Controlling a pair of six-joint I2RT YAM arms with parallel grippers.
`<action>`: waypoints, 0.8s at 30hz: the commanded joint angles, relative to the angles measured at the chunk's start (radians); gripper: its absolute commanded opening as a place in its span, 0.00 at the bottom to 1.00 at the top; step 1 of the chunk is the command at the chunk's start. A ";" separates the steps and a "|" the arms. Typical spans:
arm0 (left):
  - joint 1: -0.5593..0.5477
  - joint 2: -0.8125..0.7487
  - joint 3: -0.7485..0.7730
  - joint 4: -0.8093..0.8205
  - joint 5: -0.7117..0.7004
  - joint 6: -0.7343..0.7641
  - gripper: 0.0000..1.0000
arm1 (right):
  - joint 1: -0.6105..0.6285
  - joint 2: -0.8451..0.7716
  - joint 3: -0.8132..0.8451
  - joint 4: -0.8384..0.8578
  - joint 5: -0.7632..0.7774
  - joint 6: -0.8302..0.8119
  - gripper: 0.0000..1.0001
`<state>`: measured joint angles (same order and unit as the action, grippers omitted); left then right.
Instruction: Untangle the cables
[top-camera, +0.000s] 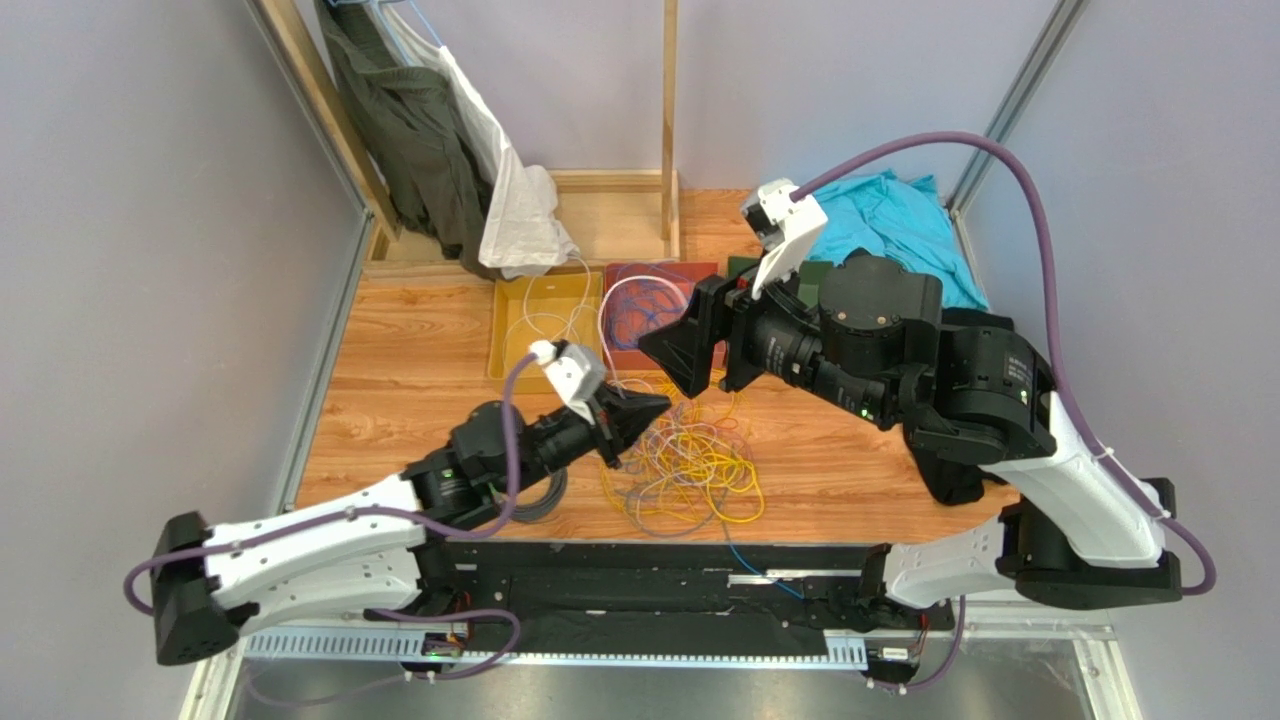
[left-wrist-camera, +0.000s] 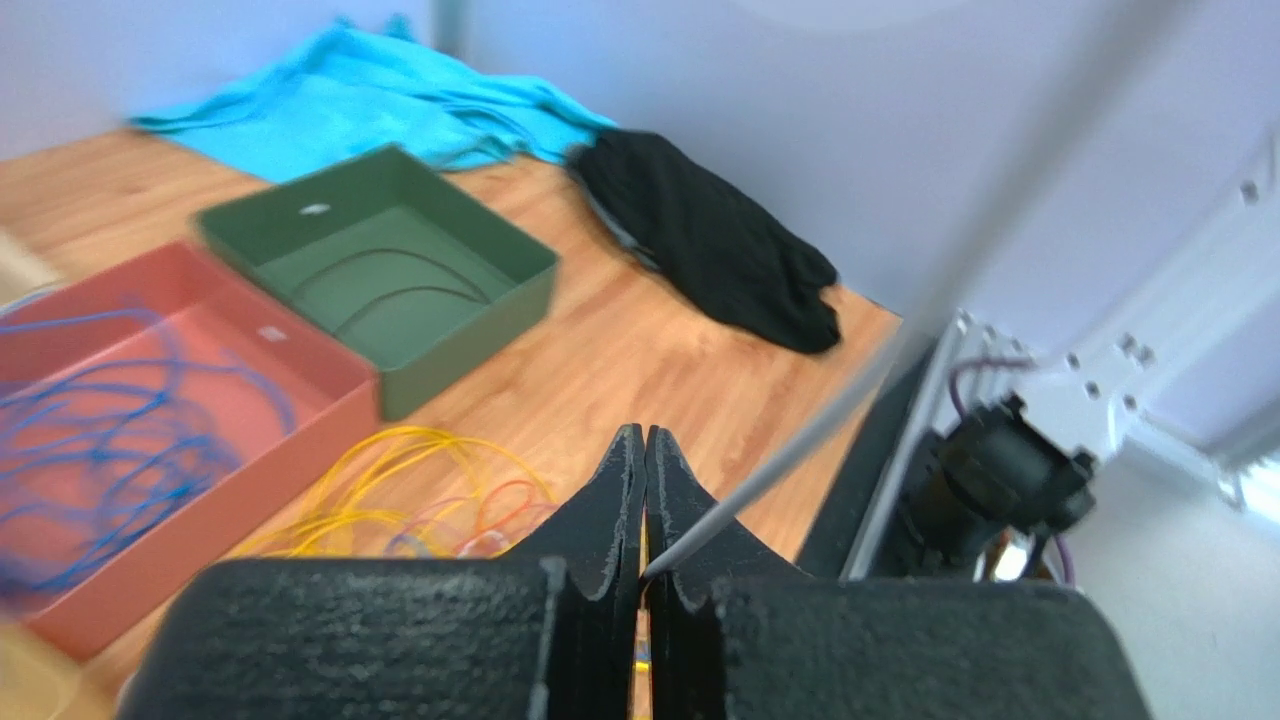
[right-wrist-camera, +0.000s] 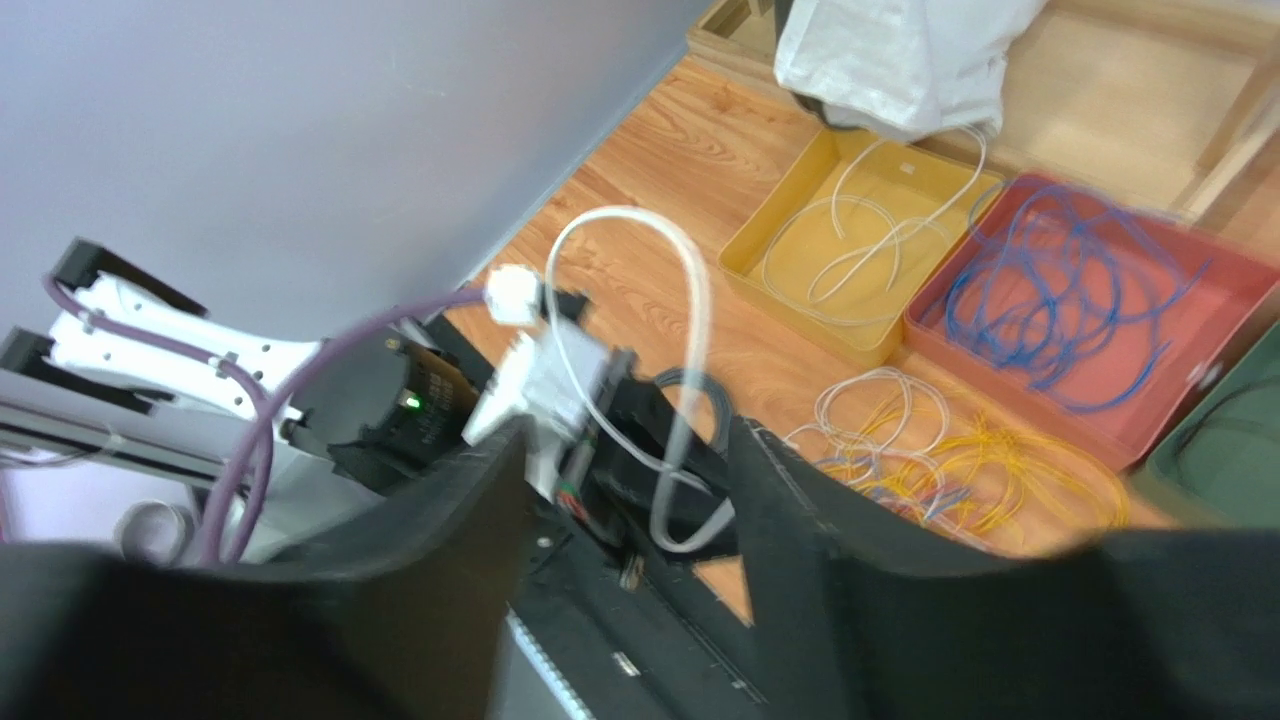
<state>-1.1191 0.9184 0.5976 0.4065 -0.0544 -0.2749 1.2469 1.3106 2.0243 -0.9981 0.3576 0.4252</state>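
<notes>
Seemingly halfway: trays (top-camera: 502, 339) are holding sorted cables (top-camera: 649, 308), yellow tangle (top-camera: 699, 465) waiting; left end effector (left-wrist-camera: 646, 503) is pinching a grey strand (left-wrist-camera: 842, 405), right end effector (right-wrist-camera: 624, 458) gaping.

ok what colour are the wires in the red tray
The wires are blue, looped in the red tray; clearest in the right wrist view.

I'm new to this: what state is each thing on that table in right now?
Left gripper: jaws shut on a thin grey cable.
Right gripper: jaws open, empty.
Yellow and white cable pile: tangled on the table.
Red plastic tray: holds blue cables.
Yellow plastic tray: holds white cables.
</notes>
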 joint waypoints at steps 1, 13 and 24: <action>0.004 -0.196 0.175 -0.278 -0.273 -0.069 0.00 | -0.006 -0.092 -0.097 0.038 0.059 0.015 0.77; 0.113 0.054 1.074 -0.952 -0.367 0.006 0.00 | -0.006 -0.257 -0.544 0.211 0.202 -0.020 0.82; 0.229 0.318 1.337 -1.164 -0.395 0.076 0.00 | -0.004 -0.319 -0.687 0.274 0.236 -0.005 0.77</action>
<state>-0.9531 1.1633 1.9057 -0.5957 -0.4591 -0.2161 1.2423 1.0443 1.3449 -0.7956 0.5537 0.4210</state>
